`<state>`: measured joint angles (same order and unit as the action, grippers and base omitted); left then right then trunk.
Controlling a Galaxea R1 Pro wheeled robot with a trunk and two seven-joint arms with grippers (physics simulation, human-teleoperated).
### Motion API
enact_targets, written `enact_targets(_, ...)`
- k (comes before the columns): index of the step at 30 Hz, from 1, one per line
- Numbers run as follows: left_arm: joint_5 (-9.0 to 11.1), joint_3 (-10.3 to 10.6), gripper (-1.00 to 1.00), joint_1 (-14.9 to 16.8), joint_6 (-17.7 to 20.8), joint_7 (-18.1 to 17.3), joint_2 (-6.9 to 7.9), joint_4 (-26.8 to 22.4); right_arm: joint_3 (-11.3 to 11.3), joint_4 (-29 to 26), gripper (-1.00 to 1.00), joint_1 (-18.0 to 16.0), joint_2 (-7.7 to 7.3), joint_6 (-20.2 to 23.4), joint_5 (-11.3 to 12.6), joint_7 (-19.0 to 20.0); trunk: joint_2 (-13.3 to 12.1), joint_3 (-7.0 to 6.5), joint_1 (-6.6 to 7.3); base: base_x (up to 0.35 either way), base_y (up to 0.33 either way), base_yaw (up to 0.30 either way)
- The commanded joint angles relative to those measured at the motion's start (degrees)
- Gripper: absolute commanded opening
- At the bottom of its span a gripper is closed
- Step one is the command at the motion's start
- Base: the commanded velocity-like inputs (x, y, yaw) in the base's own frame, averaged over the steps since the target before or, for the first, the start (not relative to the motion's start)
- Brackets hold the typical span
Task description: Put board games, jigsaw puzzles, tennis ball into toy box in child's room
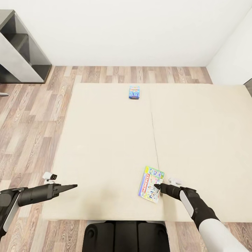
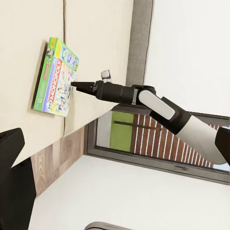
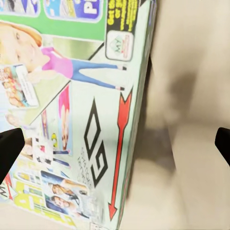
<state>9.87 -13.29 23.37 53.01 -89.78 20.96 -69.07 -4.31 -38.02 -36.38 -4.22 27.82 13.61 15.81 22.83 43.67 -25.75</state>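
Observation:
Two board games lie on the beige bed [image 1: 105, 140]. A green Monopoly box [image 1: 151, 179] [image 2: 55, 76] [image 3: 72, 120] lies flat near the bed's front edge, mostly left of the middle seam. My right gripper [image 1: 157, 186] [image 2: 74, 85] is open just over the box's near right edge, its fingertips [image 3: 9, 146] spread wide with nothing between them. A small blue board game [image 1: 134, 92] rests near the bed's far edge. My left gripper [image 1: 74, 186] is open and empty, low over the bed's front left part, far from both boxes. One of its fingers [image 2: 14, 182] points toward the right arm.
A grey shelf unit [image 1: 21, 45] stands at the back left against the white wall. Wooden floor [image 1: 31, 119] runs along the bed's left side and behind it. My dark base [image 1: 126, 236] sits against the bed's front edge.

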Motion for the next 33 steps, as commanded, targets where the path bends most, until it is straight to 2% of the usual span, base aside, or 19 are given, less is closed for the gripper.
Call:
enact_targets(1,-0.02,0.01,1.0,0.03,0.61,-0.22,0.03,-0.01,-0.21,-0.12,1.0,-0.01,0.09,0.5,0.19,0.11,0.09,0.06,-0.03,0.0,0.0,0.0)
enact_targets(5,0.01,-0.04,1.0,0.02,0.61,-0.22,0.04,-0.01,-0.16,-0.16,1.0,-0.31,0.6,0.76,0.23,-0.37,0.09,0.06,-0.03,0.0,0.0,0.0)
enact_targets(9,0.03,-0.12,1.0,0.05,0.66,-0.22,0.05,-0.01,-0.22,-0.12,1.0,-1.72,1.95,1.89,0.28,-0.69,0.09,0.06,-0.03,0.0,0.0,0.0)
enact_targets(13,0.05,-0.1,1.0,0.06,0.62,-0.22,0.05,0.02,-0.25,0.34,1.0,-3.6,2.55,3.0,0.27,-1.12,0.09,0.06,-0.03,0.0,0.0,0.0)
enact_targets(20,0.06,-0.1,1.0,0.05,0.61,-0.22,0.05,0.07,-0.33,0.57,1.0,-4.5,3.66,3.03,0.28,-1.65,0.09,0.06,-0.03,0.0,0.0,0.0)
enact_targets(33,-0.02,-0.1,1.0,0.04,0.61,-0.22,0.05,0.07,-1.0,0.58,1.0,-4.52,3.5,1.87,0.25,-1.25,0.09,0.06,-0.03,0.0,0.0,0.0)
